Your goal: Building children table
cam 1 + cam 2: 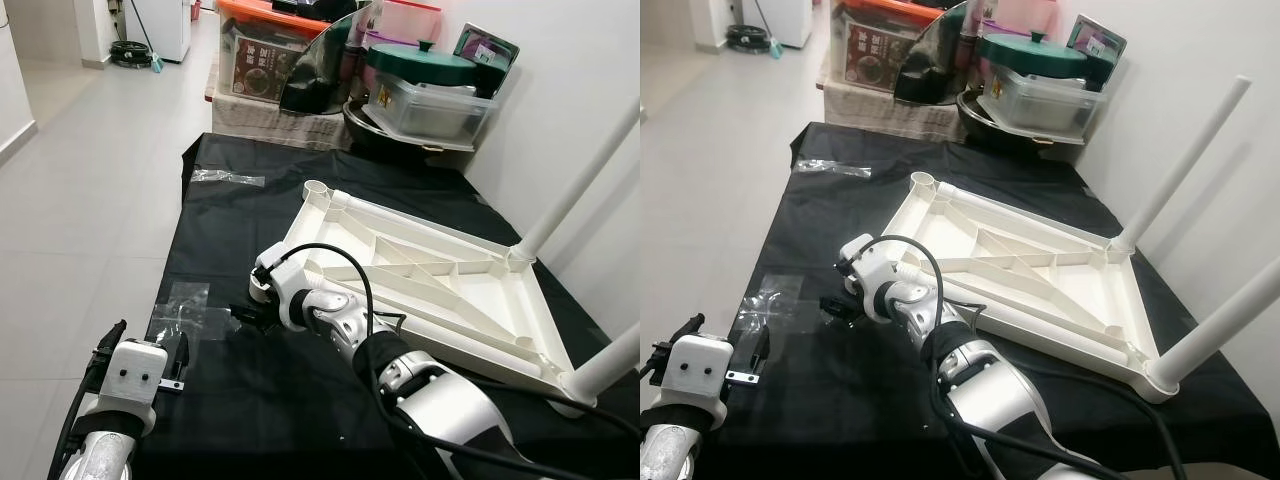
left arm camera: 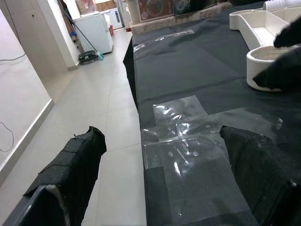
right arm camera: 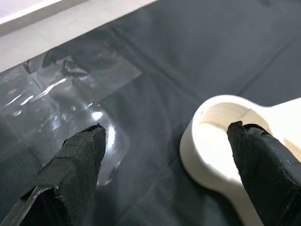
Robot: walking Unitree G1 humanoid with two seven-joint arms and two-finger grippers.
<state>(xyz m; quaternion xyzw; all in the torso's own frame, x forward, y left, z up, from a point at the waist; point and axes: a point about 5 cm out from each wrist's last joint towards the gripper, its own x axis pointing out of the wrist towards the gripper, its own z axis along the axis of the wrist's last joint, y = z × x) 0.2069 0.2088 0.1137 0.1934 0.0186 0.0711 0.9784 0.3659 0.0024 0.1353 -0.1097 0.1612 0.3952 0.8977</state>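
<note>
A black sheet [image 1: 300, 180] covers the table, with patches of clear tape [image 2: 188, 136] stuck along its near edge and another strip of clear tape [image 1: 228, 178] farther off. Pale floor tiles [image 1: 90, 190] lie beside it. Past the sheet's far end stand a clear plastic storage box [image 1: 432, 108] under a green pot lid [image 1: 420, 62], an orange-lidded box [image 1: 265, 50] and a white fridge [image 2: 98, 30] with a broom [image 2: 84, 40] leaning by it.
</note>
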